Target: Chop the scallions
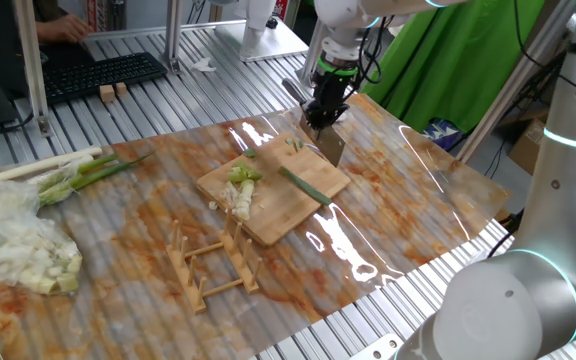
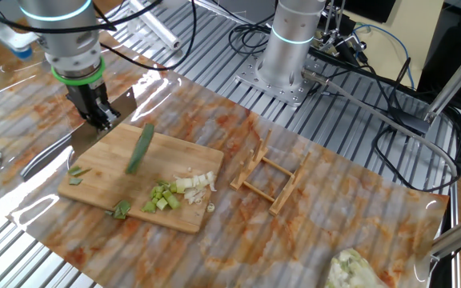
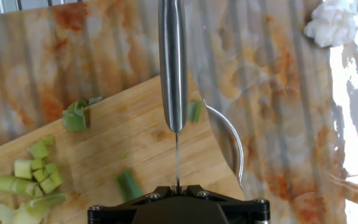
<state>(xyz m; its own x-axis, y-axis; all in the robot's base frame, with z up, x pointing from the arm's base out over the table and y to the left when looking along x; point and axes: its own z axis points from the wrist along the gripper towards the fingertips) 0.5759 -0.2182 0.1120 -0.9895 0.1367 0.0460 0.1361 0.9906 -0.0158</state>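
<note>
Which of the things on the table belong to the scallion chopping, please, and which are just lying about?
For the job: scallions, cutting board, knife, gripper shut on the knife.

Lying about: wooden rack, whole stalk bundle, bagged pale heap, keyboard.

A robotics lab: aluminium-slat bench (image 1: pixel 218 90), green screen (image 1: pixel 448 60), cables (image 2: pixel 358 72).

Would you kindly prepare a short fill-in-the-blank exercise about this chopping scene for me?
1. The hand is shut on a ____.
2. The chopped scallions lie on a wooden cutting ____.
3. The knife hangs over the board's ____, not its middle.
4. The empty wooden rack stands ____ the board, on the table.

Missing words: knife; board; edge; beside
</note>
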